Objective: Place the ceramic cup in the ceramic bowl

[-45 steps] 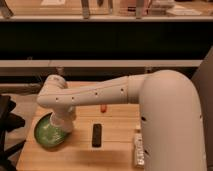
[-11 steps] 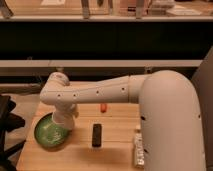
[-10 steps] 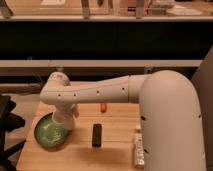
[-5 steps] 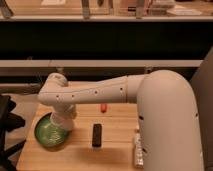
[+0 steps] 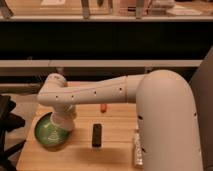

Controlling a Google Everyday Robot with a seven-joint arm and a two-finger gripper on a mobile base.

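The ceramic bowl [image 5: 46,134], a wide green dish with a pale mottled inside, sits at the front left of the wooden table [image 5: 115,150]. My white arm [image 5: 100,92] reaches in from the right and bends down at the wrist. The gripper [image 5: 62,125] hangs over the bowl's right part, just above or in it. The wrist hides what is under it. The ceramic cup does not show as a separate thing; it is hidden or out of view.
A black remote [image 5: 96,135] lies on the table right of the bowl. A small orange thing [image 5: 103,107] lies behind it. A pale packet [image 5: 137,151] lies at the front right by my arm's big shoulder. A black chair [image 5: 7,125] stands at the left table edge. Dark shelving stands behind.
The wrist has stayed over the bowl and only shifted slightly side to side. The bowl, remote and other things have not moved.
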